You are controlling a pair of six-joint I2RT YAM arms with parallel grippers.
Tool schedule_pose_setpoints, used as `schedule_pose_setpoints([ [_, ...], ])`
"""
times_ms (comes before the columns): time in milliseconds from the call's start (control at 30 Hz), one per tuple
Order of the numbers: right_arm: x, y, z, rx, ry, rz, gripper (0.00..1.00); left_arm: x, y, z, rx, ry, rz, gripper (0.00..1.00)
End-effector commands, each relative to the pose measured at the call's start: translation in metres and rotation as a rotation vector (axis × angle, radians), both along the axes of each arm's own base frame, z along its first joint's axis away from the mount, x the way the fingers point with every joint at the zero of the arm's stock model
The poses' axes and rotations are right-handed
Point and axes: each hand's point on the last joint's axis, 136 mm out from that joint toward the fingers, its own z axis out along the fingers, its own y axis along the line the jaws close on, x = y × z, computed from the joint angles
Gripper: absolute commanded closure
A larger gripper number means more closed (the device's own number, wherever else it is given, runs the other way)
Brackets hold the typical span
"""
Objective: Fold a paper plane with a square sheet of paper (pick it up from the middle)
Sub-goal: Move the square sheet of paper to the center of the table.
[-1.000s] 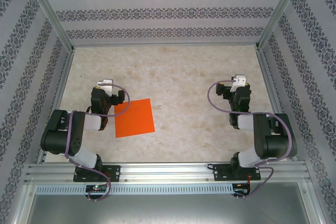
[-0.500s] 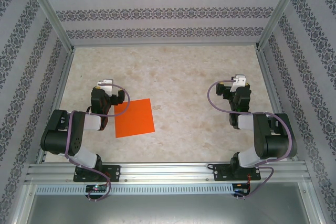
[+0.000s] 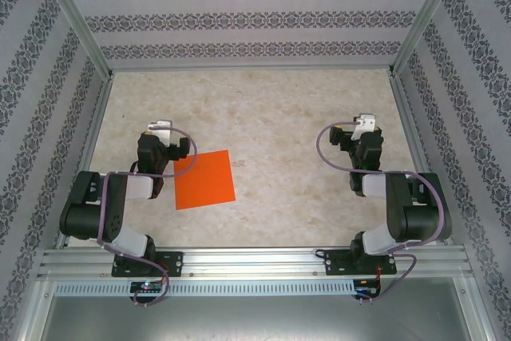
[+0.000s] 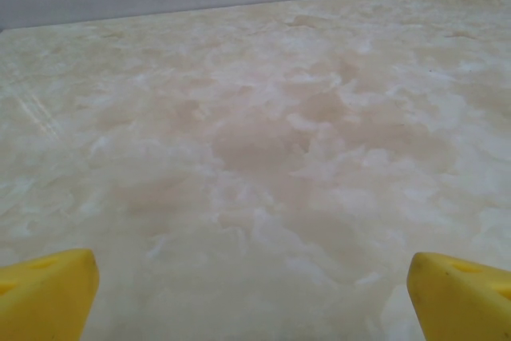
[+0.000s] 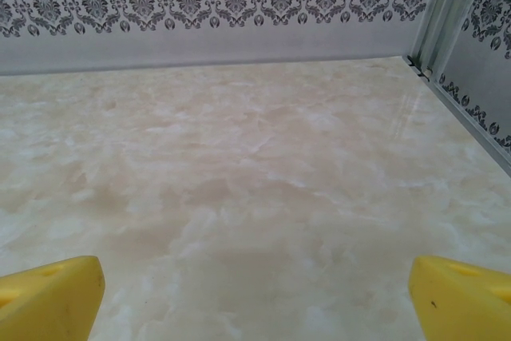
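- While no fold is made yet, the thin bright-orange square sheet of paper (image 3: 205, 180) lies flat on the beige marbled tabletop (image 3: 271, 109), at four o'clock from the left gripper (image 4: 254, 297).
- Left gripper and right gripper (image 5: 255, 297) spread their yellow fingers (image 5: 48, 297) wide and empty, probably readied for a middle pickup.

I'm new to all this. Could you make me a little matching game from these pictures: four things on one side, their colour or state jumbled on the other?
Things:
1. square sheet of paper
2. left gripper
3. table
4. back wall

Descriptions:
a. marbled beige
b. open, yellow-tipped
c. flat, bright orange
d. grey with dark patterned bands

Pairs: 1-c, 2-b, 3-a, 4-d
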Motion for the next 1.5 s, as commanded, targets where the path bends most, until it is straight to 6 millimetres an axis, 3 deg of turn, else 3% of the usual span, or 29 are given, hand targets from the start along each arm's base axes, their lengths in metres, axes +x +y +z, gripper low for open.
schedule_pose_setpoints([
  [0, 0.001, 0.006, 0.012, -0.025, -0.035, 0.019, 0.02, 0.004, 0.001, 0.029, 0.0, -0.058, -0.013, 0.0],
  [100, -0.007, 0.011, 0.022, -0.047, -0.07, 0.026, 0.02, -0.008, 0.009, 0.042, -0.019, -0.097, 0.032, 0.0],
  [200, -0.012, 0.006, 0.031, -0.036, 0.023, -0.011, 0.02, -0.015, 0.004, 0.058, -0.039, -0.116, -0.003, 0.0],
  [333, -0.013, 0.007, 0.05, 0.087, 0.112, -0.05, 0.02, -0.019, -0.002, 0.08, -0.118, -0.148, -0.014, 0.0],
  [433, -0.015, 0.024, 0.061, 0.224, 0.17, 0.006, 0.02, -0.017, -0.013, 0.087, -0.189, -0.132, -0.063, 0.0],
  [533, -0.022, 0.022, 0.055, 0.471, 0.291, -0.118, 0.02, -0.017, -0.01, 0.091, -0.254, -0.123, -0.021, 0.0],
  [700, -0.026, 0.06, 0.048, 0.672, 0.41, 0.013, 0.02, -0.02, -0.007, 0.091, -0.261, -0.064, 0.005, 0.0],
  [833, -0.033, 0.103, 0.048, 0.73, 0.444, 0.129, 0.02, -0.026, -0.004, 0.094, -0.311, -0.014, 0.048, 0.0],
  [967, -0.044, 0.165, 0.051, 0.656, 0.514, 0.241, 0.03, -0.034, 0.004, 0.08, -0.419, 0.083, 0.159, 0.0],
  [1167, -0.064, 0.26, 0.047, 0.553, 0.625, 0.384, 0.11, -0.044, -0.003, 0.068, -0.535, 0.21, 0.189, 0.0],
  [1300, -0.075, 0.32, 0.026, 0.552, 0.751, 0.443, 0.14, -0.051, 0.002, 0.059, -0.578, 0.269, 0.25, 0.0],
  [1467, -0.09, 0.378, 0.004, 0.587, 0.866, 0.456, 0.17, -0.073, 0.004, 0.054, -0.619, 0.345, 0.309, 0.0],
])
